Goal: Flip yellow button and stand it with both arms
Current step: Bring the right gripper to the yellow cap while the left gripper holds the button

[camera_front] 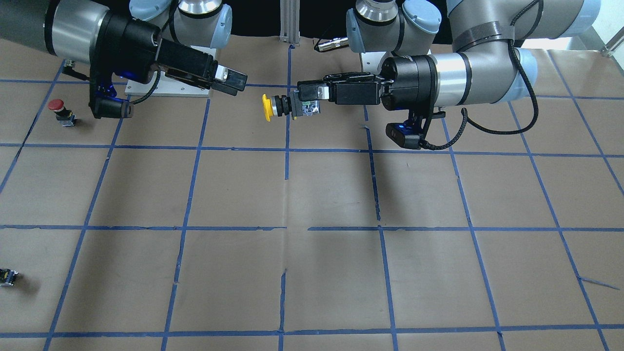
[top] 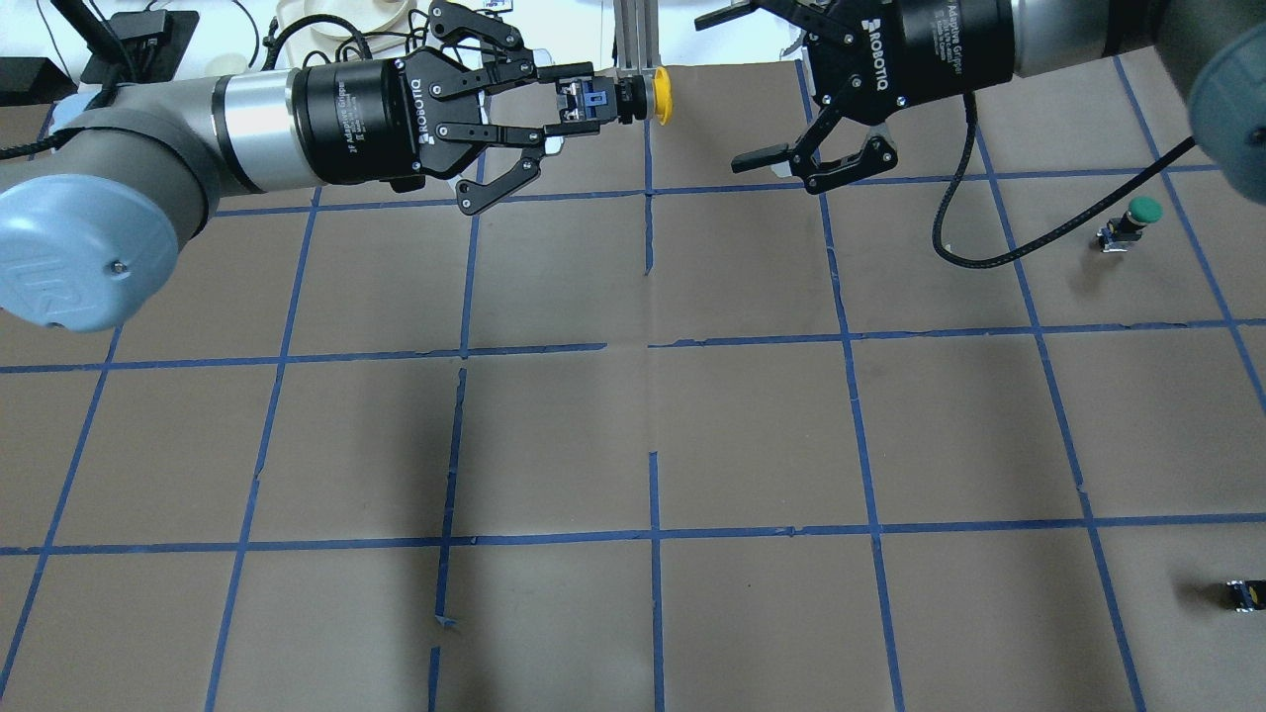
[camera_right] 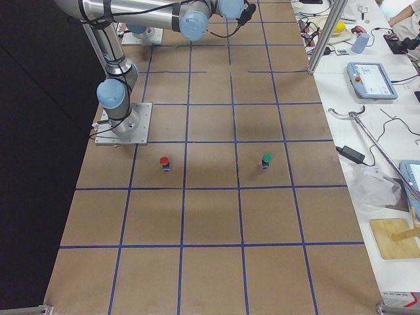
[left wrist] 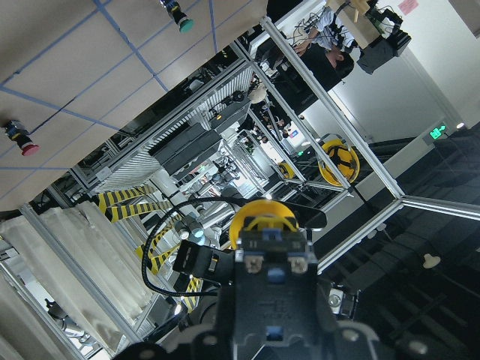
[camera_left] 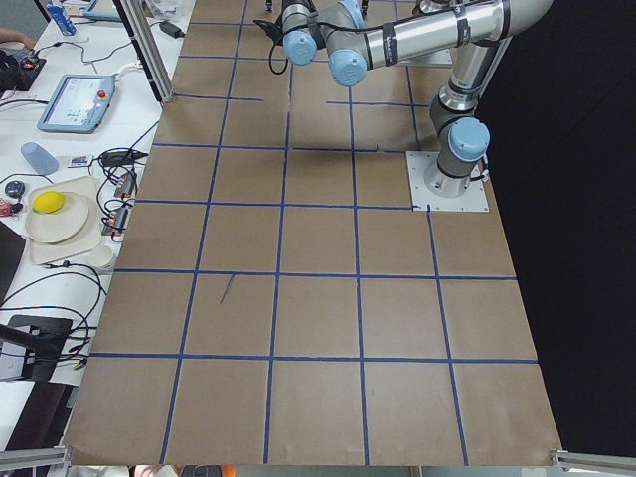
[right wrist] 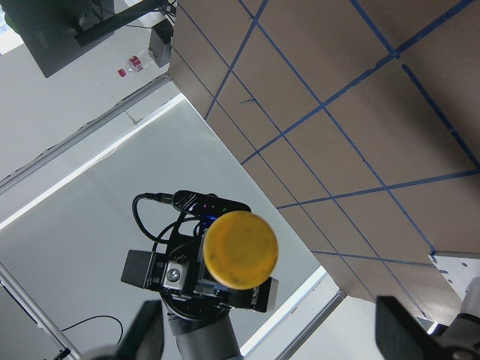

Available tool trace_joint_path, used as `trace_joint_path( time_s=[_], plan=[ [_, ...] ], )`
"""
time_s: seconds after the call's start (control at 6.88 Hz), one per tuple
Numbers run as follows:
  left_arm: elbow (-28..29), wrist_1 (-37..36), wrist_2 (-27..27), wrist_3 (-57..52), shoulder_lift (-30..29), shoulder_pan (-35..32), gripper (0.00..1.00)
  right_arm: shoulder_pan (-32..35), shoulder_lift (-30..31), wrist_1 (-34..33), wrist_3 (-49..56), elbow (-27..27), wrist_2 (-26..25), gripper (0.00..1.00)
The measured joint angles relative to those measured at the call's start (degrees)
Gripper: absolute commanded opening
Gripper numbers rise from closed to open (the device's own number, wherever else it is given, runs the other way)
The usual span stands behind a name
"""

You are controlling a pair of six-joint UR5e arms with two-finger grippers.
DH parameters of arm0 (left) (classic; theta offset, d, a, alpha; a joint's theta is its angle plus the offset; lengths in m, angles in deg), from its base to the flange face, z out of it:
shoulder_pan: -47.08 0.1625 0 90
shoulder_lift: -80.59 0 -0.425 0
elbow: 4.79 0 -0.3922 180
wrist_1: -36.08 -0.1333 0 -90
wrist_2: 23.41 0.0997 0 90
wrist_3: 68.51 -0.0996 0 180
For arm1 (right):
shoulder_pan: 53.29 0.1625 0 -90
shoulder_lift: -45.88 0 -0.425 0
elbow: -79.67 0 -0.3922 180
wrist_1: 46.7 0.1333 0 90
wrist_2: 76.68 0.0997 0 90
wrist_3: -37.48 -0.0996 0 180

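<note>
A table (camera_front: 312, 195) covered in brown paper with a blue tape grid fills the room's centre. In the overhead view the left arm (top: 247, 119) reaches in from nine o'clock and the right arm (top: 1078, 30) from one o'clock, tips facing each other. The left gripper (top: 584, 94) is pinched on the blocky base of the yellow button (top: 645, 97), held sideways clear of the table with its cap aimed at the right gripper (top: 717, 91). That gripper's fingers are spread wide and touch nothing, a short gap from the cap. The overhead and right wrist views show the spread; the front-facing view sees that gripper edge-on. The right wrist camera looks straight onto the round yellow cap; the left wrist camera sees the base's back, the cap peeking behind. A red-capped button (camera_front: 61, 111) stands at nine o'clock in the front-facing view. A green-capped button (top: 1132, 222) stands at three o'clock overhead, its cap outside the front-facing frame. Its small black base (camera_front: 7, 276) is cut off there at eight o'clock. In the side views the grippers cannot be made out.
</note>
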Motion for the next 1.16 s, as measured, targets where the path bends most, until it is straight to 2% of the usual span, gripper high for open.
trace_joint_path(
  time_s=[0.29, 0.73, 1.16],
  plan=[
    [-0.29, -0.25, -2.06, 2.06, 0.76, -0.18, 0.02, 0.24, 0.16, -0.03, 0.19, -1.57, 0.58, 1.0],
    [-0.66, -0.11, -2.36, 3.2, 0.98, -0.69, 0.02, 0.76, 0.11, -0.77, 0.01, -2.05, 7.95, 0.99],
    [-1.49, -0.25, -2.43, 4.7, 1.4, -0.85, 0.02, 1.72, -0.12, -3.11, 0.19, -2.37, 8.91, 0.97]
  ],
)
